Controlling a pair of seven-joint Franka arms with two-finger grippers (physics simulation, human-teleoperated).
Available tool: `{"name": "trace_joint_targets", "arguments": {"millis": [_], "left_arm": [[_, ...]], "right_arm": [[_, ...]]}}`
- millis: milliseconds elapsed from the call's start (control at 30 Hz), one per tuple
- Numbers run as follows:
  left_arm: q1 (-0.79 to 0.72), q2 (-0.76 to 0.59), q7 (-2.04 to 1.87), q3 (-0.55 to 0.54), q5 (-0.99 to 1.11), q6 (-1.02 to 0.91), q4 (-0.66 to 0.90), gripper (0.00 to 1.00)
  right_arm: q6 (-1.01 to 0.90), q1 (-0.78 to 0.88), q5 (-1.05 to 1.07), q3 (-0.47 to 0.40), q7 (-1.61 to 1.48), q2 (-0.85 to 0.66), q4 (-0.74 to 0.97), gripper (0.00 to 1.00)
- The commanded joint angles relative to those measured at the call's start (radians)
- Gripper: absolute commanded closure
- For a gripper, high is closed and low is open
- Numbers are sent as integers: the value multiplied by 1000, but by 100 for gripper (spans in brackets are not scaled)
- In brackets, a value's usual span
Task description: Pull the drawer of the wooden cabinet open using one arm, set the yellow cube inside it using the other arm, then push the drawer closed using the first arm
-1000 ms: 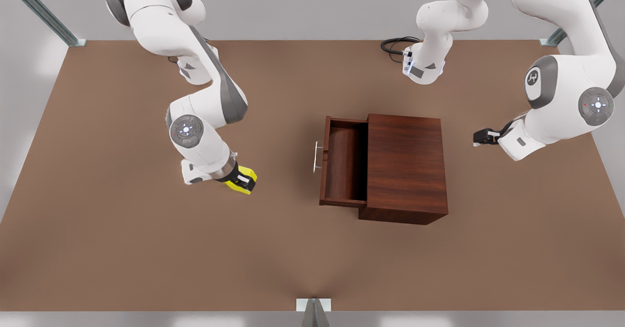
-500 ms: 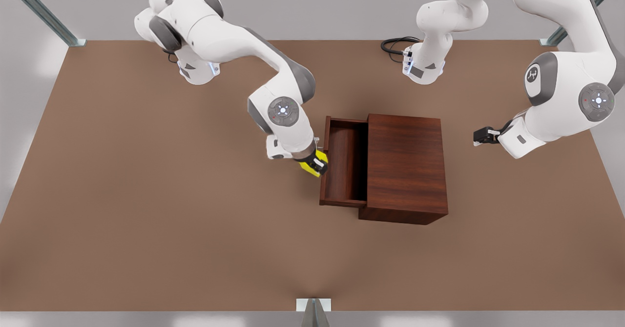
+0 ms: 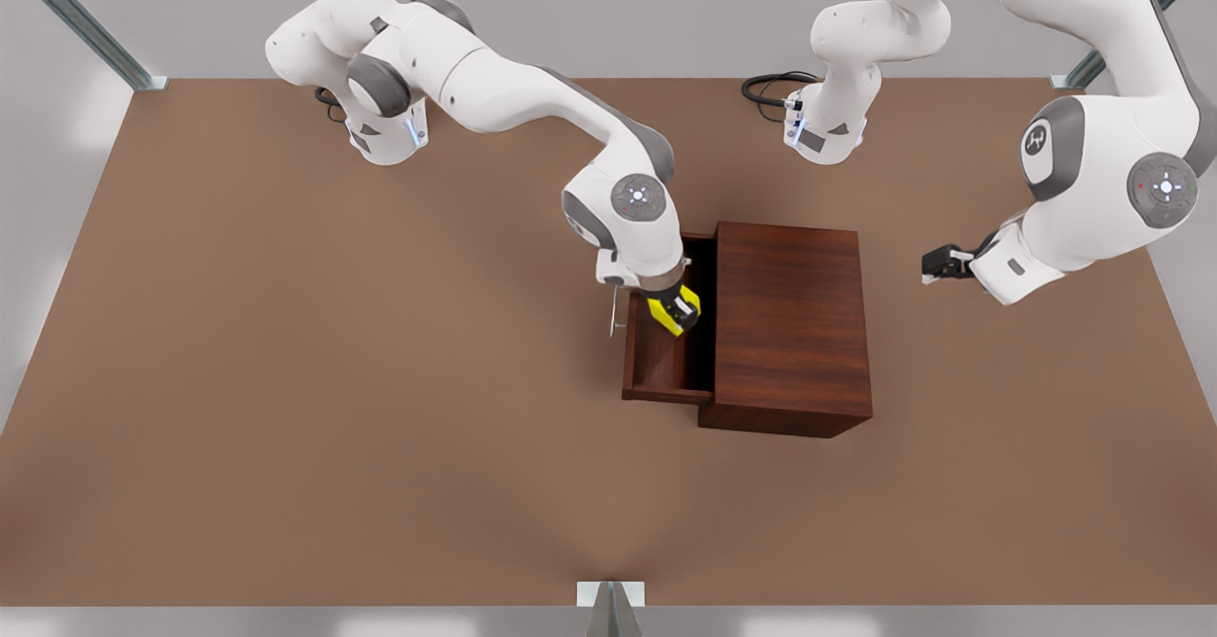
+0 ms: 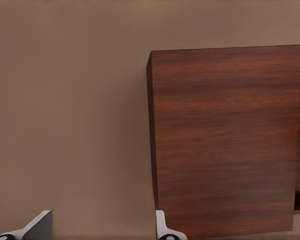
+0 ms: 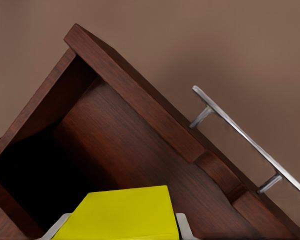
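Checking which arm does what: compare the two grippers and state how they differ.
The right gripper is shut on the yellow cube; the left gripper is open and empty. The right gripper hangs over the open drawer; the left gripper waits beside the wooden cabinet, on the side away from the drawer. Both are two-finger grippers on white arms.

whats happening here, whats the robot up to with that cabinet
The drawer of the wooden cabinet stands pulled open. The right gripper holds the yellow cube above the open drawer, fingers closed on it, so the cube is not yet set down inside. The left gripper waits apart from the cabinet, on its side away from the drawer, with its fingers spread. Putting the cube in and pushing the drawer shut are still to do.
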Motion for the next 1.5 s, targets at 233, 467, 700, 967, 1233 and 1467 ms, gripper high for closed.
{"name": "trace_joint_targets", "arguments": {"millis": [233,467,700,967,1233,1467], "left_arm": [[0,-7,7,-2,-1,-15,3,0],[-8,30,7,-5,5,10,71,0],[-120,28,-113,-7,30,0,69,0],[-367,65,-532,-8,59,-1,51,0],[-624,172,-926,-8,90,10,151,0],[-881,384,-1477,-7,155,230,289,0]], "right_arm": [[-52,-3,0,-15,212,-9,1,0],[-633,-650,-57,44,-900,-281,-128,0],[-287,-794,-62,21,-1379,-528,-671,0],[-236,-827,-83,12,-1422,-589,-783,0],[-240,-847,-83,11,-1462,-589,-772,0],[-352,-905,-82,6,-1537,-594,-689,0]]}}
